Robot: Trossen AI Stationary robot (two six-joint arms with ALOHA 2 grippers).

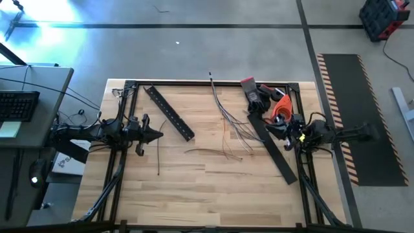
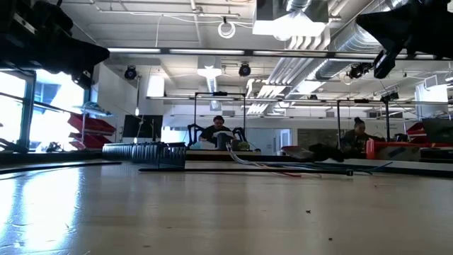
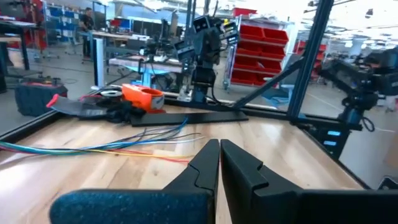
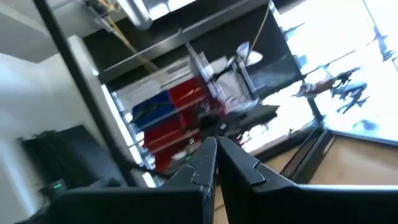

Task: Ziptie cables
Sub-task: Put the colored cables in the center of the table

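Observation:
The cables (image 1: 231, 122) lie loose on the wooden table, fanned out from the far edge toward the middle. They show as coloured strands (image 3: 106, 147) in the left wrist view. My left gripper (image 1: 159, 134) hovers shut at the table's left side, pointing level toward the cables, with nothing between its fingers (image 3: 219, 152). My right gripper (image 1: 272, 129) hovers shut at the table's right side above a black bar. It is tipped upward, and its wrist view (image 4: 216, 148) looks into the room.
A flat black perforated bar (image 1: 170, 113) lies slanted at the far left, and a second bar (image 1: 275, 150) at the right. An orange item (image 1: 280, 107) and a red-and-black glove (image 1: 252, 92) sit at the far right. A thin stray strand (image 1: 159, 155) lies near my left gripper.

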